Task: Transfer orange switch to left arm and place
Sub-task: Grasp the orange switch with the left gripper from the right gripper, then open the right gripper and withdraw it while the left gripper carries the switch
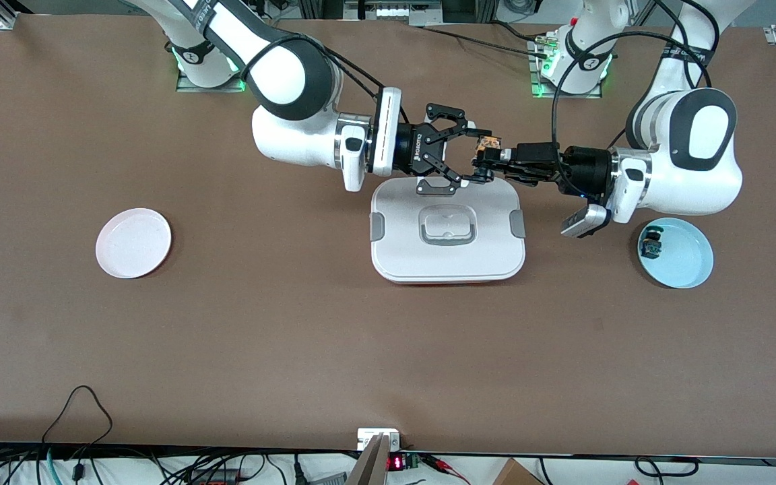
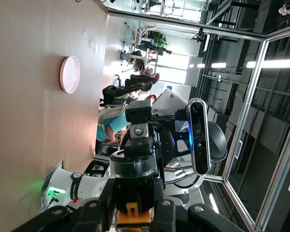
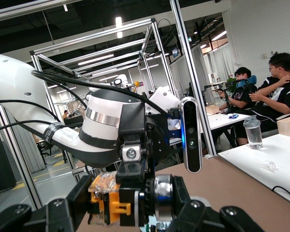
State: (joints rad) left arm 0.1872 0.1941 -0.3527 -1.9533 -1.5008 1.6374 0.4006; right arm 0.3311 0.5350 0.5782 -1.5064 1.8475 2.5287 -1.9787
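Here the orange switch (image 1: pixel 489 143) is in the air above the white box (image 1: pixel 448 263), pinched in the left gripper (image 1: pixel 483 162). Facing it, the right gripper (image 1: pixel 467 151) has its fingers spread wide around the switch. The piece looks tiny, light and rigid, probably easy to drop; grip its clear body, not the orange cap.
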